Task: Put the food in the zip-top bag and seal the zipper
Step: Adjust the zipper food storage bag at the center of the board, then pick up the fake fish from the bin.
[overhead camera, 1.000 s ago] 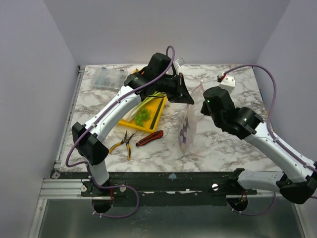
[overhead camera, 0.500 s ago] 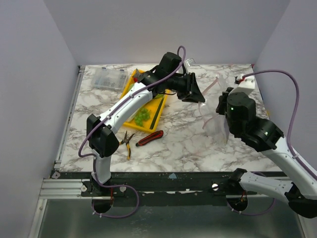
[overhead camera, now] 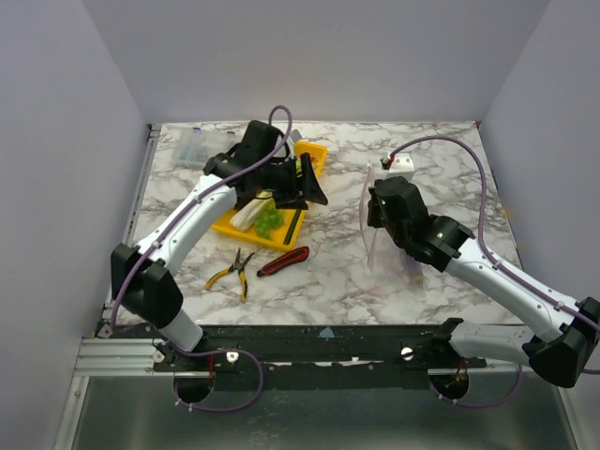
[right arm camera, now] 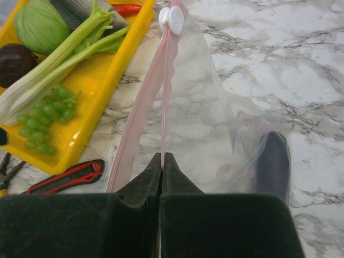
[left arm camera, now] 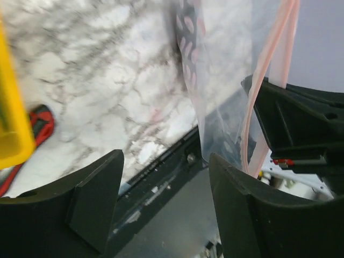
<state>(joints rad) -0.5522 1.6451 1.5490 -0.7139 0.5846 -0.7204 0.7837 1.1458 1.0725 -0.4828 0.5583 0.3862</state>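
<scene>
The zip-top bag (overhead camera: 373,246) hangs clear and floppy from my right gripper (overhead camera: 373,208), right of the table's middle. In the right wrist view my right gripper (right arm camera: 162,161) is shut on the pink zipper (right arm camera: 165,86), below its white slider (right arm camera: 172,19); the mouth gapes to the left. A dark rounded shape (right arm camera: 273,161) shows through the bag. The food lies on the yellow tray (right arm camera: 121,62): cabbage (right arm camera: 40,24), leek (right arm camera: 59,59), grapes (right arm camera: 45,115), beetroot (right arm camera: 13,62). My left gripper (overhead camera: 314,192) hovers open over the tray's right edge, holding nothing, apart from the bag (left arm camera: 220,70).
Yellow-handled pliers (overhead camera: 234,270) and a red-black utility knife (overhead camera: 284,261) lie in front of the tray (overhead camera: 314,155). A clear hard box (overhead camera: 202,145) sits at the back left. Grey walls close in the table on three sides.
My left gripper has let go of the bag's mouth, opened, and drawn back left to the tray. My right gripper has carried the bag leftward toward the table's middle.
</scene>
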